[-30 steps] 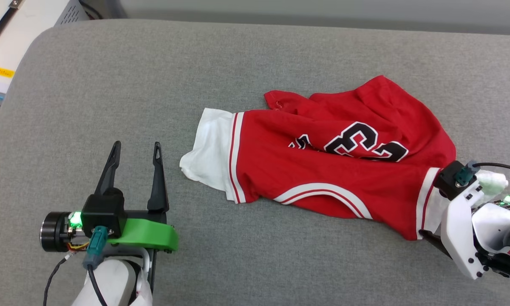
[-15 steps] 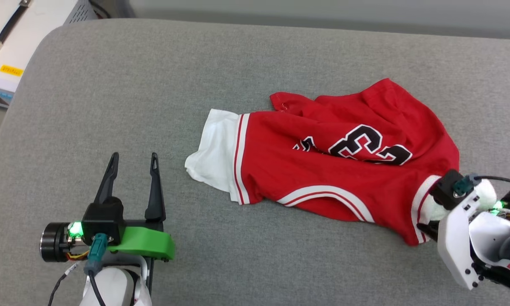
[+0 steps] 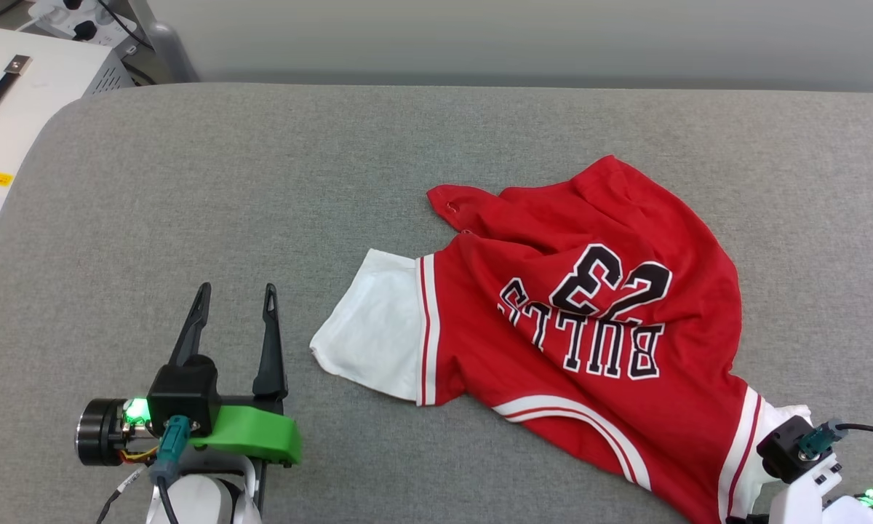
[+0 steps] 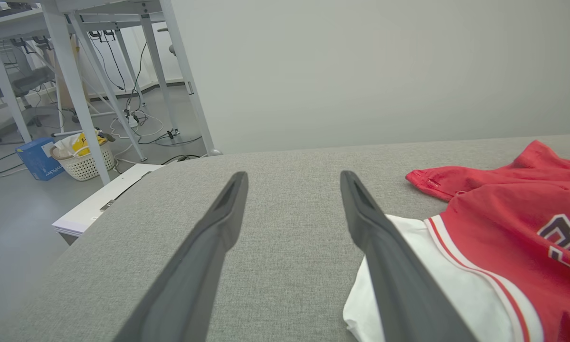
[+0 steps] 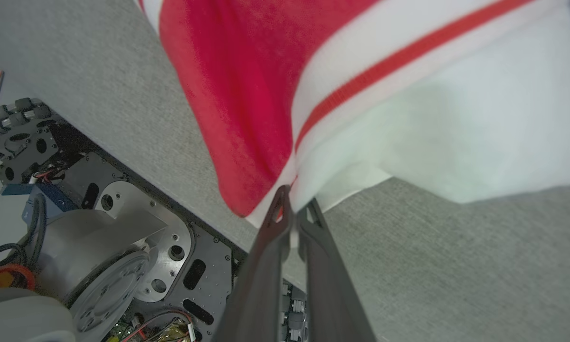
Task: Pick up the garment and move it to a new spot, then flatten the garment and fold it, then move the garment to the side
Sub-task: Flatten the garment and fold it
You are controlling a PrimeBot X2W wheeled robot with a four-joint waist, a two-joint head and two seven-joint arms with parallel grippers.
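1. Grey woven padding (image 3: 262, 182) covers the work surface. A pale wall stands behind it, and a white equipment case (image 3: 22, 94) sits off its upper-left corner in the head view.
2. The red T-shirt (image 3: 589, 240) lies crumpled across the right half of the head view, with its black "BULLS 23" lettering (image 3: 596, 327) upside down to the camera. One white sleeve (image 3: 375, 335) spreads toward the centre. The other sleeve (image 5: 456, 118) sits at the lower right, close to the near edge of the padding.
3. The right gripper (image 5: 295, 199) has its jaws pressed almost together on the cloth edge where the lower-right sleeve meets the red-and-white trim. Only a thin fold sits between the fingertips.
4. The left gripper (image 3: 236, 289) hovers at the lower left with its jaws wide apart and nothing in them. It is just beside the spread sleeve and does not touch it.
5. This looks like a short pull on the sleeve to spread the shirt out.
6. Three things could go wrong from here:
   - The bite is shallow, so the fold may slip out as the cloth is pulled.
   - Pulled by one corner alone, the shirt would likely trail and bunch, which makes flattening harder.
   - The grip sits at the padding's near edge, above the robot's base (image 5: 123, 247). A pull toward the robot could drag fabric off the surface and into that hardware.
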